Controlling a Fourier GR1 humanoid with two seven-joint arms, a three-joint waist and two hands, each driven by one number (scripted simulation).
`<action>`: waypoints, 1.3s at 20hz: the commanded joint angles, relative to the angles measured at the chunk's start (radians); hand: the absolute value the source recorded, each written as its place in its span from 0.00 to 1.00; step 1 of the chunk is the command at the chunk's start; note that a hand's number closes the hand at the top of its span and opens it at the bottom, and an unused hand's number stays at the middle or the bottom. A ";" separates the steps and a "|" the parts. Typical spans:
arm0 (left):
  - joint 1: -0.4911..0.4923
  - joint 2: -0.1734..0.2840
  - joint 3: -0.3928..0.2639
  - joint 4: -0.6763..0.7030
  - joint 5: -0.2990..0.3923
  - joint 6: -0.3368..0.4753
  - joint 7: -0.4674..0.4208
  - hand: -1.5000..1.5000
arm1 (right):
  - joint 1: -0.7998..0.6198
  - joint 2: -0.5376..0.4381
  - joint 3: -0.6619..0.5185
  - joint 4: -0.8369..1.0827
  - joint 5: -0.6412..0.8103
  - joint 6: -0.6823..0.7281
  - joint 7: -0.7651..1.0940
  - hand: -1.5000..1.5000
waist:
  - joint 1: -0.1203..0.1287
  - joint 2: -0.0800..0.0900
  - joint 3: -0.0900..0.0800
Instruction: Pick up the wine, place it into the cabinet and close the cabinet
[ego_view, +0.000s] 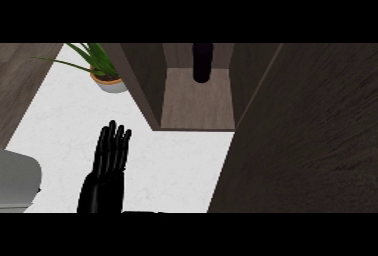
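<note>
One dark wine bottle (202, 62) stands inside the brown wooden cabinet (198, 102), upper centre; the black left hand (109, 160) rests lower left, fingers straight, holding nothing.

The wine bottle (202, 62) is dark, almost black, and stands upright inside the cabinet (198, 102), toward the back of its wooden shelf and about midway between the two side walls. Its top runs out of view. The cabinet is brown wood and open at the front. Its door (303, 135) is swung out at the cabinet's right side.
</note>
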 joint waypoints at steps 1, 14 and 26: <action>0.113 0.102 0.019 -0.118 0.003 -0.022 0.003 0.00 | 0.034 -0.018 0.139 -0.203 -0.045 0.016 0.099 1.00 | 0.002 -0.002 0.000; 0.252 0.235 0.200 -0.225 0.141 -0.186 -0.037 0.00 | -0.200 0.160 0.274 -0.016 0.001 -0.088 0.225 1.00 | 0.045 0.001 -0.007; 0.337 0.362 0.438 -0.198 0.335 -0.414 -0.041 0.00 | -0.665 0.280 0.406 0.274 0.102 -0.484 0.283 1.00 | 0.043 0.005 -0.005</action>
